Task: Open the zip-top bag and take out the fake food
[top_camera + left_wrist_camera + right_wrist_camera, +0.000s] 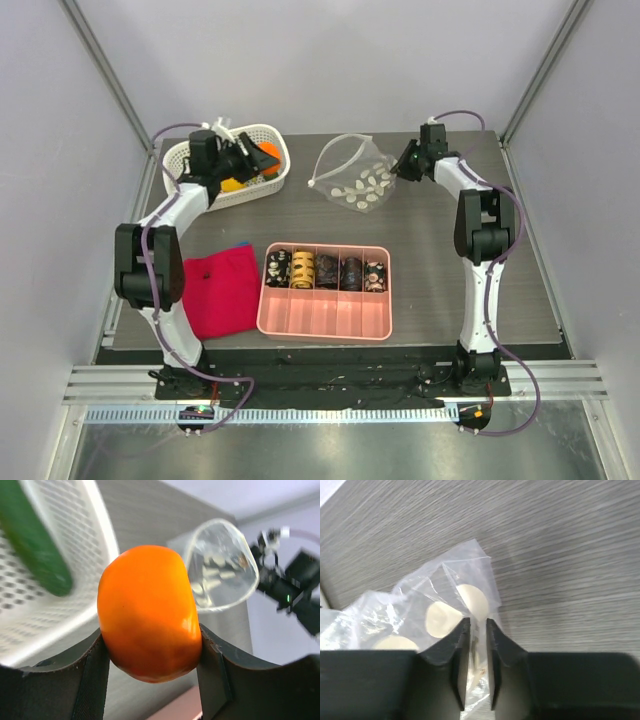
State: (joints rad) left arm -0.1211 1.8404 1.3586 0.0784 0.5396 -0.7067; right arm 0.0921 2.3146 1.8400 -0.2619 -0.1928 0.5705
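The zip-top bag (350,178), clear with cream oval spots, lies open-mouthed on the table at the back middle. In the left wrist view its round mouth (225,565) gapes toward me. My left gripper (262,158) hangs over the white basket (225,197), shut on an orange piece of fake food (150,612). A green piece (35,540) and a yellow piece (232,184) lie in the basket. My right gripper (477,625) is at the bag's right corner (445,615). Its jaws stand slightly apart, with loose bag film between them.
A pink tray (325,320) holding several dark patterned cylinders sits at the front middle. A red cloth (222,290) lies to its left. The basket's lattice wall (100,545) is just left of the held orange piece.
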